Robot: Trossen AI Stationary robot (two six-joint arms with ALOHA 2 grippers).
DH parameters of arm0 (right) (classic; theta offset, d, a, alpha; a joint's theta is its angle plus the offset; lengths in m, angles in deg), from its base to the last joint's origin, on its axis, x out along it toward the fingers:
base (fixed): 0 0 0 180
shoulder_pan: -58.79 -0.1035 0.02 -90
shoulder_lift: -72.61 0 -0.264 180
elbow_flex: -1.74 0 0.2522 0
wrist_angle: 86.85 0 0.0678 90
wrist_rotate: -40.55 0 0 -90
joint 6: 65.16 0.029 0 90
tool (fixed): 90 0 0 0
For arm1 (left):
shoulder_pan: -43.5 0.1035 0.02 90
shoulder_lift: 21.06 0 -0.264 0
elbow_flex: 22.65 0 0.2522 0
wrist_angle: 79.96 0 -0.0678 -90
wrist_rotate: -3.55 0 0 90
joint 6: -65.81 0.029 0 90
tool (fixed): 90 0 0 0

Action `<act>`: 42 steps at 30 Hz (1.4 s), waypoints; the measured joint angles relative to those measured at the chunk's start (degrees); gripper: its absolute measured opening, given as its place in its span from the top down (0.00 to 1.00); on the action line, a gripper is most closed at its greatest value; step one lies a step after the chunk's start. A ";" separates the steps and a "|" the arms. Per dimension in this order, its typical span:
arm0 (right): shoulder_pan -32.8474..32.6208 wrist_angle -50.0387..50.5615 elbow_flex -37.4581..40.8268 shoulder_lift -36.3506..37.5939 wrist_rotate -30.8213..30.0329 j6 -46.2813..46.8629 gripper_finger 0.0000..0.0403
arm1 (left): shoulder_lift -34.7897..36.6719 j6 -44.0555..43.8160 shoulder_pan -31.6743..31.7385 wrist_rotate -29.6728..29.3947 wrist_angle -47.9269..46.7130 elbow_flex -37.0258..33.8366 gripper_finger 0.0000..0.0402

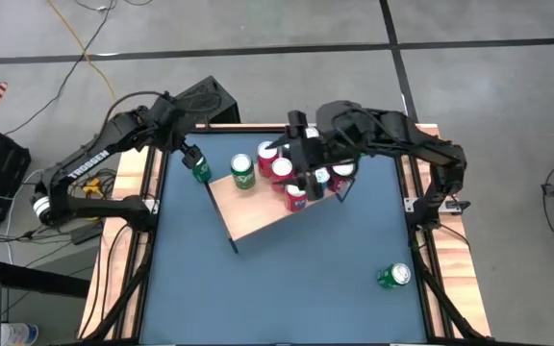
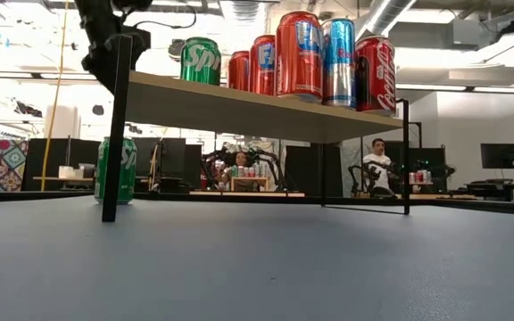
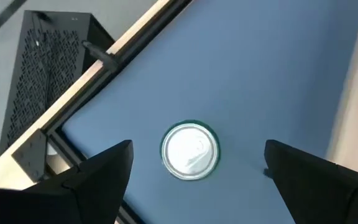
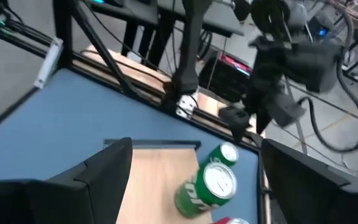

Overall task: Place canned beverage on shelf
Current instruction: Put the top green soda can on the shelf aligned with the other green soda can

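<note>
Shelf: shelf (image 1: 258, 213), a flat rectangular board of pale smooth wood on thin black metal legs, set askew near the far middle of the worktop; seen from table height it stands well above the surface.
Worktop: worktop (image 1: 287, 288), matte dark blue, framed in light wood with black metal rails.
Cans on shelf: green can (image 1: 243, 171) upright near the board's far left corner, with a shiny round silver lid; beside it a tight cluster of red cans (image 1: 282, 169), one blue-and-silver among them in the low view, all smooth glossy cylinders standing upright.
Can beside shelf: second green can (image 1: 201, 169), upright on the blue surface just off the board's left edge, not on the shelf; its lid is a bright disc with a green rim.
Stray can: third green can (image 1: 393, 277), standing upright near the worktop's near right edge, well apart from everything else.
Left gripper: left gripper (image 3: 194, 168), directly above the second green can, its broad dark fingers (image 3: 98, 174) spread wide to either side of the lid, holding nothing.
Right gripper: right gripper (image 4: 194, 180), over the shelf's right part above the red cluster, its blocky black fingers (image 4: 98, 174) parted wide and empty.
Background: people seated at desks far behind the table, seen under the shelf; black perforated metal box (image 3: 39, 74) on the floor past the worktop's far left corner.
</note>
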 joint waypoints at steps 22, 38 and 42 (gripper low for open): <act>-2.80 8.06 0.04 0.11 0.00 5.46 0.14 | 19.51 -6.73 3.10 3.01 22.59 -30.29 0.13; -2.80 7.98 0.04 0.06 0.07 5.53 0.14 | 25.89 -17.31 -11.29 -15.40 34.93 -45.53 0.13; -2.80 7.87 0.00 -0.55 0.09 5.53 0.14 | 25.91 -17.30 -12.50 -16.90 42.44 -50.04 0.13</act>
